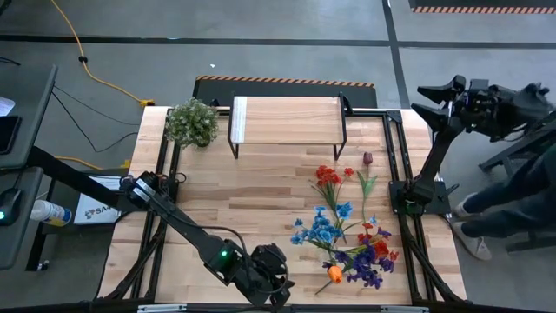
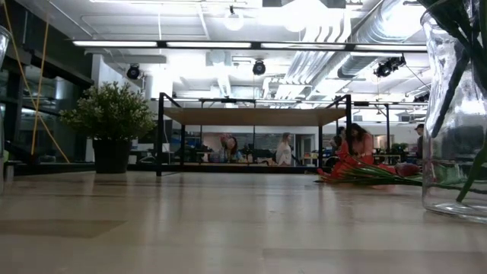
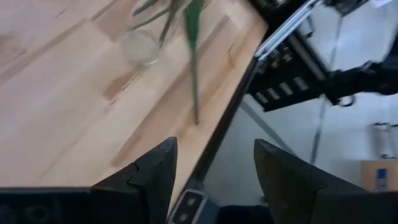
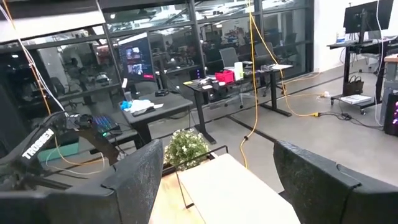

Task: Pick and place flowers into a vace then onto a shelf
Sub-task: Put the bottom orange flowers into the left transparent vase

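Note:
A clear glass vase (image 2: 456, 114) with green stems in it stands near the table's near edge, also in the left wrist view (image 3: 140, 46). Flowers (image 1: 343, 226) with blue, red and purple blooms lie on the table's right half, an orange tulip (image 1: 334, 274) among them. The shelf (image 1: 287, 122) stands on its black legs at the far middle. My left gripper (image 1: 280, 287) hovers open at the near edge, left of the flowers, nothing between its fingers (image 3: 155, 174). My right gripper (image 1: 427, 100) is raised beyond the table's far right corner, open and empty (image 4: 224, 186).
A bushy potted plant (image 1: 193, 122) stands left of the shelf. A single green stem (image 3: 194, 81) reaches close to the near table edge (image 3: 230, 118). Bare wood lies across the table's left half (image 1: 217, 200). A person's legs (image 1: 486, 217) show right of the table.

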Robot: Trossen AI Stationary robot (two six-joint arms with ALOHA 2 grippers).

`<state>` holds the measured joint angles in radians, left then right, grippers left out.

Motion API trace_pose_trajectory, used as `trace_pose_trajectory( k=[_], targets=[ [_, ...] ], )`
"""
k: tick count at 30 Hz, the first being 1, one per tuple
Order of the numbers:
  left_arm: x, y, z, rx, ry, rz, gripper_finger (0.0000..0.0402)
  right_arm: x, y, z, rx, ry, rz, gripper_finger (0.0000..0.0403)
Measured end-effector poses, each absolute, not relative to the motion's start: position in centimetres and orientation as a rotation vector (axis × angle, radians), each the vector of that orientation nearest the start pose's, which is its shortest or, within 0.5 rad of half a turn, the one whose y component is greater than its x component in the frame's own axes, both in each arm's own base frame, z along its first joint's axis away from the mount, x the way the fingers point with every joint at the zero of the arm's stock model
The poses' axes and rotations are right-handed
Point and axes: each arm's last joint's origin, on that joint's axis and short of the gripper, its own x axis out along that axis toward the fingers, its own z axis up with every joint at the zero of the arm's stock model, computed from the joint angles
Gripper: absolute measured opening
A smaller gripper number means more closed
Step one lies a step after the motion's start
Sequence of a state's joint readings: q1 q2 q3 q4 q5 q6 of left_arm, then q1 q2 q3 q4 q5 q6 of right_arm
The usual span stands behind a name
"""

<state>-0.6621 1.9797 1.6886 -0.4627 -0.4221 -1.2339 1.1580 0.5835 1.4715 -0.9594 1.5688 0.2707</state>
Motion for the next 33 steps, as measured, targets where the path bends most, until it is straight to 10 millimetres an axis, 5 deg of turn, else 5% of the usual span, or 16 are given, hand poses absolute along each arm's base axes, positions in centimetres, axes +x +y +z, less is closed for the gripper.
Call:
trace_pose_trajectory(
  k=[9, 19, 33],
  targets=[
    [36.6, -26.1, 26.4, -0.700, 0.656, 0.173, 0.0246, 1.5, -3.7, 45.0, 0.243, 0.001, -0.319, 0.0294],
    [38.2, -26.2, 24.0, -0.613, 0.693, 0.117, 0.0246, 1.5, -3.8, 44.6, 0.207, 0.021, -0.305, 0.0294],
    [38.8, -26.6, 23.3, -0.601, 0.682, 0.075, 0.0246, 1.5, -3.8, 44.5, 0.251, 0.026, -0.294, 0.0294]
  ],
)
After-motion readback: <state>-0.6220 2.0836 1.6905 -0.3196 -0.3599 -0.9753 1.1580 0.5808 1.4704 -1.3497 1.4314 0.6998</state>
